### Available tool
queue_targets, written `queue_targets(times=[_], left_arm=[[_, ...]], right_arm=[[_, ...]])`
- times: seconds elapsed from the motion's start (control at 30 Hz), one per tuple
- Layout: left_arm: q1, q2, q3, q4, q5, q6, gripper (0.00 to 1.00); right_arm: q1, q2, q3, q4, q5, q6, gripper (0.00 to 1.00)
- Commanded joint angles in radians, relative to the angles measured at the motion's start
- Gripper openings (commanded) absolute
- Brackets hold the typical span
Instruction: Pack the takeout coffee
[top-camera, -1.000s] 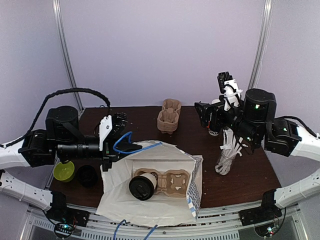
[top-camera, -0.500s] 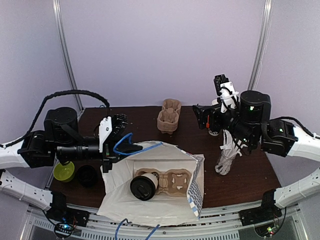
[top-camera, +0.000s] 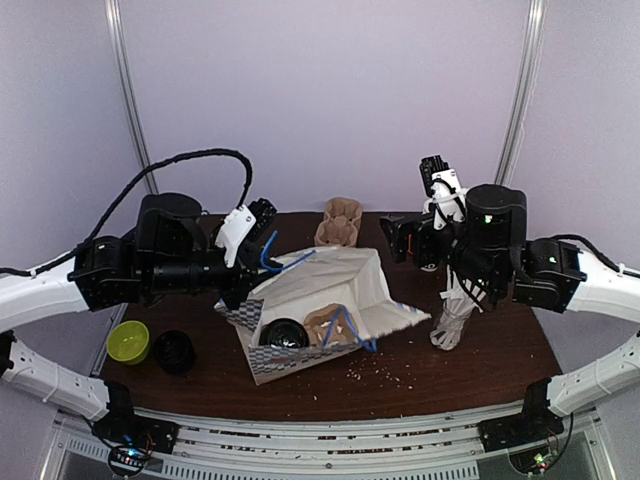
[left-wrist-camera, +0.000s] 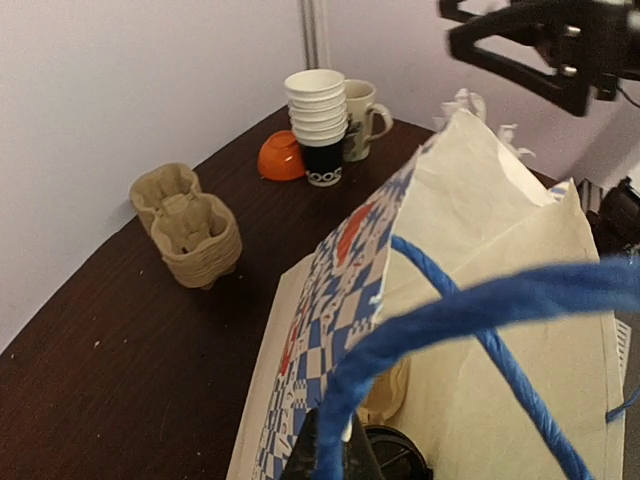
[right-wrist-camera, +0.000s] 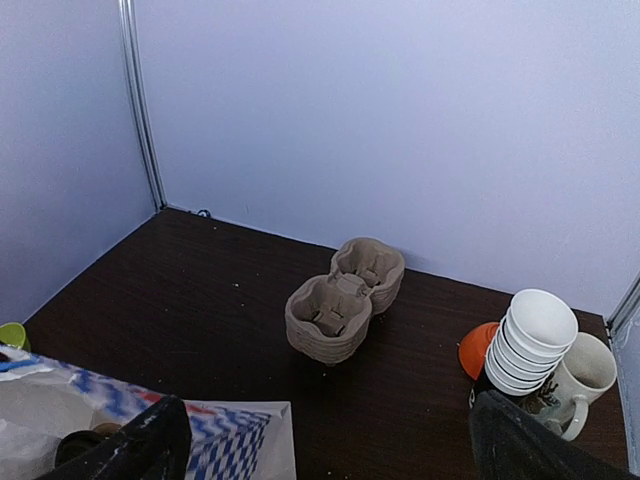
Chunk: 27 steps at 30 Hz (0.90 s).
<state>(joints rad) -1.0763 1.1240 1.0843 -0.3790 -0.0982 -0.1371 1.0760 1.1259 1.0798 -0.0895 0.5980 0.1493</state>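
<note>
Dark table (top-camera: 480, 370): we are seeing the checked bag (top-camera: 330, 285) holding the cup (top-camera: 285, 334) with its carrier tray (top-camera: 322, 325). The left gripper (left-wrist-camera: 330, 450) is clenching the blue handle (left-wrist-camera: 470, 300) — the right gripper (right-wrist-camera: 330, 445) is standing wide open, empty.

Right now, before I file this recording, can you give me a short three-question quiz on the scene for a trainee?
1. True or false: the left pincer is shut on the blue handle of the bag.
2. Where is the coffee cup? A) beside the bag B) inside the bag C) under the bag
3. Fill in the gap: the right pincer holds nothing and its jaws stand ____.

Key: 1 true; 2 B; 3 open.
</note>
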Motion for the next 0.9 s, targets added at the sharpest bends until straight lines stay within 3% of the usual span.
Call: queue_targets(times=[0.0,0.13,0.17,0.23,0.27,0.37,0.4,0.47,0.87], left_arm=[[0.116,0.044,0.035,-0.011,0.108,-0.078,0.0],[0.161,0.114,0.06,-0.027,0.134,-0.102,0.0],[0.17,0.128,0.066,-0.029,0.144,-0.104,0.05],[0.176,0.147,0.079,-0.033,0.143,-0.11,0.28],[0.176,0.151,0.087,-0.036,0.137,-0.11,0.48],[0.176,0.136,0.105,-0.052,0.096,-0.112,0.79],[0.175,0.126,0.11,-0.059,0.078,-0.115,0.95],[0.176,0.098,0.123,-0.072,0.031,-0.122,0.98],[0.199,-0.074,0.149,-0.116,-0.315,-0.175,0.98]], right_arm=[[-0.01,-0.014,-0.008,-0.008,0.006,0.027,1.0],[-0.012,-0.013,-0.008,0.001,0.001,0.027,1.0],[-0.013,-0.013,-0.007,0.003,0.0,0.025,1.0],[-0.014,-0.01,-0.005,0.001,-0.004,0.021,1.0],[-0.014,-0.009,-0.003,-0.002,-0.004,0.021,1.0],[-0.016,-0.011,-0.003,-0.006,0.006,0.019,1.0],[-0.018,-0.012,0.0,-0.006,0.011,0.019,1.0],[-0.023,-0.014,0.003,-0.008,0.022,0.024,1.0],[-0.072,0.012,0.045,-0.05,0.032,0.097,1.0]])
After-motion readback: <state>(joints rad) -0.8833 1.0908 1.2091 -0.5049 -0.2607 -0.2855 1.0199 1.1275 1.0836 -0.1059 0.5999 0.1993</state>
